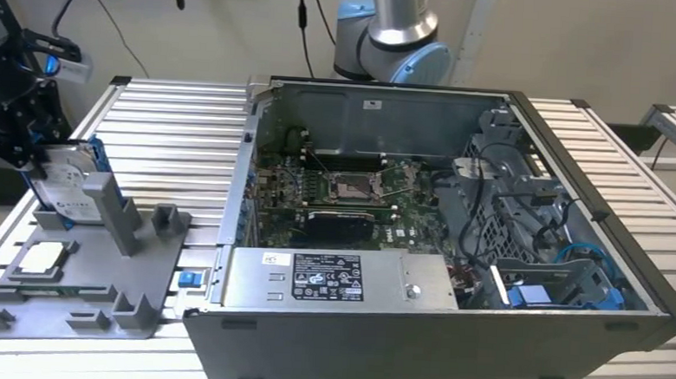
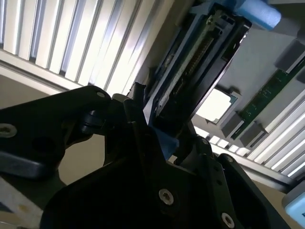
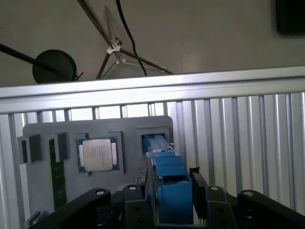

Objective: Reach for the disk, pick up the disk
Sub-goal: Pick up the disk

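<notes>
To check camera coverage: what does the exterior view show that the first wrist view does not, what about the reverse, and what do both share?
Exterior view: the open computer case with its motherboard, and a robot arm's joint behind it. First wrist view: a round black object against the wall. Both: the grey fixture, the processor chip lying in it, and the jaws open around the blue frame of the standing disk.

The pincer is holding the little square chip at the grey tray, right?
Not quite. The pincer is open around the blue-framed disk, not the chip. The chip lies apart in its own pocket of the grey tray. The first wrist view shows this.
</notes>
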